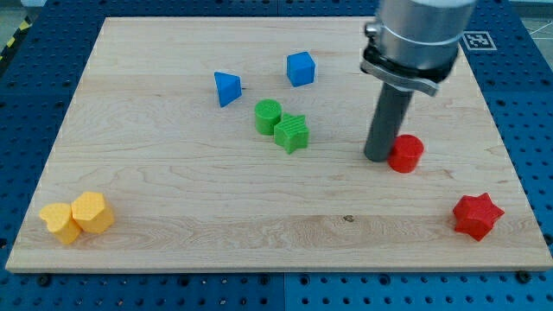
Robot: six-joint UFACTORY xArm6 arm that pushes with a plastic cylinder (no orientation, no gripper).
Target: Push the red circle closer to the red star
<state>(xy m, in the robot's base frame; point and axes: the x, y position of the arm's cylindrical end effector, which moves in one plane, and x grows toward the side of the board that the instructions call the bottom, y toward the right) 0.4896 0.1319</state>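
Observation:
The red circle [406,153] lies on the wooden board at the view's right, middle height. The red star [477,215] lies near the board's bottom right corner, down and to the right of the circle. My tip [378,158] stands on the board right against the circle's left side, touching it or nearly so. The rod rises from there to the arm's grey body at the view's top right.
A green circle [268,116] and a green star [292,133] touch near the board's middle. A blue triangle [226,88] and a blue cube [301,68] lie toward the top. Two yellow blocks [58,221] [92,212] sit at the bottom left. The board's right edge [510,164] is close.

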